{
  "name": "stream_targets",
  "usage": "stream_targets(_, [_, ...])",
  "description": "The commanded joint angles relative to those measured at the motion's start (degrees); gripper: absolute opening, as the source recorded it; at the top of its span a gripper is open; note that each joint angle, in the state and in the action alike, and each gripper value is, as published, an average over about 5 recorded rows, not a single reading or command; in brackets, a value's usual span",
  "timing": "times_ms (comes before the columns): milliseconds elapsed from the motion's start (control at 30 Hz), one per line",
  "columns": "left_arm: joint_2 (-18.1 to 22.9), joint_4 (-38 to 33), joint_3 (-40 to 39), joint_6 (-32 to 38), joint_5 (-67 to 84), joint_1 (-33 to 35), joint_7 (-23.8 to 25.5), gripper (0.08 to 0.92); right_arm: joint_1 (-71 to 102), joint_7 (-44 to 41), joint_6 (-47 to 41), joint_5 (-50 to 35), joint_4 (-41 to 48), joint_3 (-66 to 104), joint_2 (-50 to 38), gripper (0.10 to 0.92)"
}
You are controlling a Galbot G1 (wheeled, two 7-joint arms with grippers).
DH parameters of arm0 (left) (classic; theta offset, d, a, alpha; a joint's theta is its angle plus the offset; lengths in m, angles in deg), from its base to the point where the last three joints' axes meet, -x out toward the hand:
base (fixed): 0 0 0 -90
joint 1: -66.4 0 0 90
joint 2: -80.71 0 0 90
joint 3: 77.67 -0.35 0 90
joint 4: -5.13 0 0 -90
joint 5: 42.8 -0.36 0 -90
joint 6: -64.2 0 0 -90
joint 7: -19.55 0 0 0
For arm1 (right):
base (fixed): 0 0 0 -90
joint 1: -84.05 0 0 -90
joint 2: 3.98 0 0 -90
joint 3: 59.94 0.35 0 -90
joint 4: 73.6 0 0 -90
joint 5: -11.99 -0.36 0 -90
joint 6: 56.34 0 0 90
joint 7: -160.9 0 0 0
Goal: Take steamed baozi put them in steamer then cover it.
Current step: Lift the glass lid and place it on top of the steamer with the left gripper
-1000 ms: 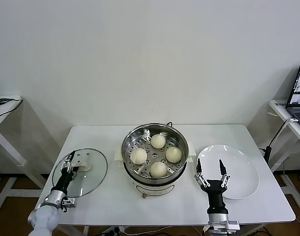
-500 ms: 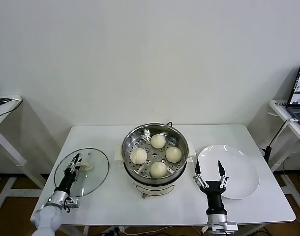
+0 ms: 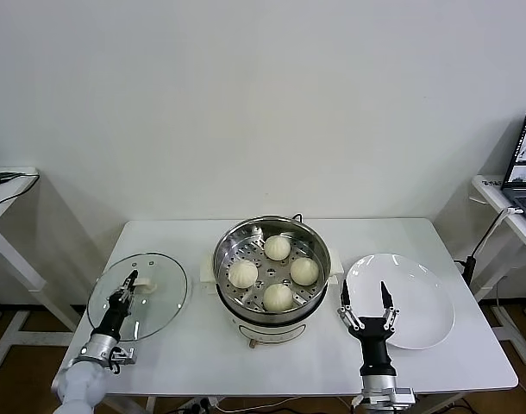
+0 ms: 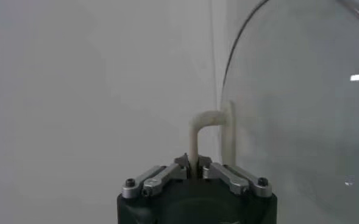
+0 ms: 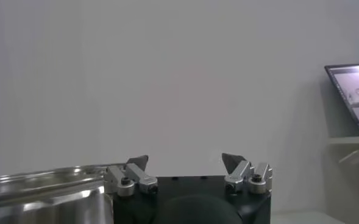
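Because the left gripper (image 3: 125, 289) is clenched on only the thin white loop handle (image 4: 211, 131) of the round glass lid (image 3: 139, 295), the chief risk as I judge it is the lid swinging or twisting in that narrow pinch once it is carried. Glass is smooth and heavy for such a small hold, and a tilt could let the handle slip out between the jaws or knock the lid's metal-edged rim against the pot wall. A lid set down off-centre would sit crooked instead of sealing.

Off to the inner side of that gripper, well apart from it, stands the wide round stainless-steel steamer (image 3: 272, 263), shiny, with a perforated tray and white side handles. Four smooth, round, off-white steamed baozi (image 3: 278, 272) already rest on the tray, soft-looking and domed, so a dropped lid could dent them.

Just beyond the steamer's other side, the right gripper (image 3: 365, 302) hangs released, jaws spread wide and holding nothing, with the flat glossy white plate (image 3: 422, 297) on its outer side, lying on the matte white bench (image 3: 203, 354).
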Motion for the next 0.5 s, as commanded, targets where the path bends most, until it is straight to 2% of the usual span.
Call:
stream_targets(33, [-1.58,-14.91,1.06,-2.94,6.57,5.87,3.29,0.187,0.00,0.05,-0.04,0.07,-0.37,-0.20,0.05,0.823])
stream_targets(267, [-6.58,-35.59,0.11,-15.78,21.47,17.17,16.70,0.187,0.71,0.19,-0.59,-0.42,-2.24,0.38,-0.45,0.823])
stream_targets(500, [-8.14,-50.91,-4.28,-28.31,25.13,21.17,24.25,0.187,1.20,0.59,-1.67,-0.78,-2.74,1.85,-1.40,0.823])
